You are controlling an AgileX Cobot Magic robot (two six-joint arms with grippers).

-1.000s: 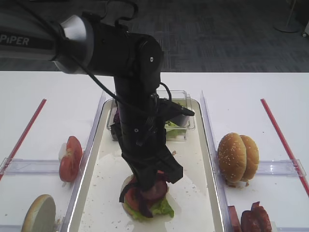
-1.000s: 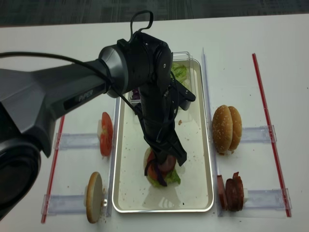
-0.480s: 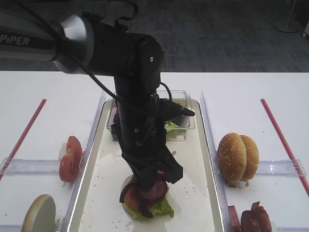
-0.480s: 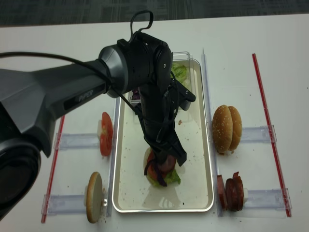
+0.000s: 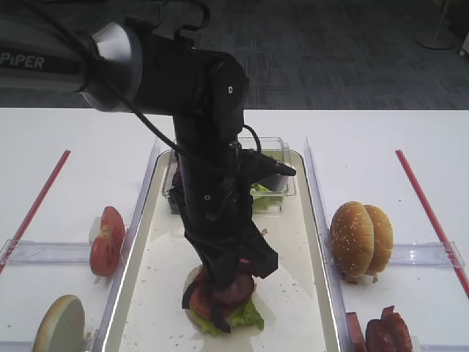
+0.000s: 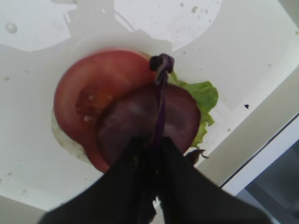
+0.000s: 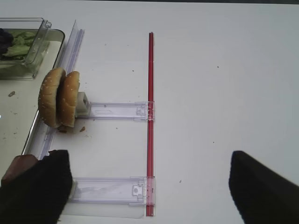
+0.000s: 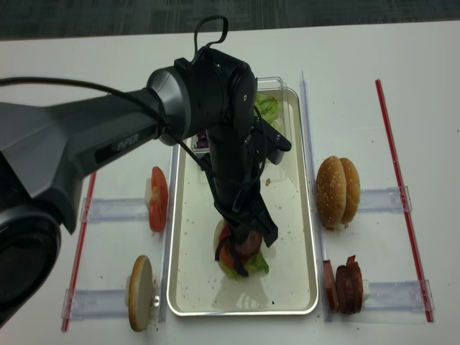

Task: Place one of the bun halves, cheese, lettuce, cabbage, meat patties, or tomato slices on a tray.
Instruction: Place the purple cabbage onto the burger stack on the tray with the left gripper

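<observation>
Nothing is visibly shifting since a second ago: the left gripper [image 6: 156,154] is still hanging low over the stack, its dark fingers pressed nearly together and pinching a thin dark purple cabbage strand [image 6: 161,100]. That strand is draping over a round pinkish-brown meat patty [image 6: 140,126], which is overlapping a round red tomato slice [image 6: 93,98] and sitting on light green ruffled lettuce [image 6: 203,100]. The stack is lying near the front end of the long cream-floored tray with a silver rim [image 8: 298,302]. At the tray's far end a small clear plastic box [image 5: 275,194] is holding more greens. Two golden-brown sesame bun halves [image 8: 338,190] are standing on edge on the white desk [image 8: 388,93] right of the tray. The right gripper [image 7: 140,186] is hovering apart over the desk, fingers spread wide.
</observation>
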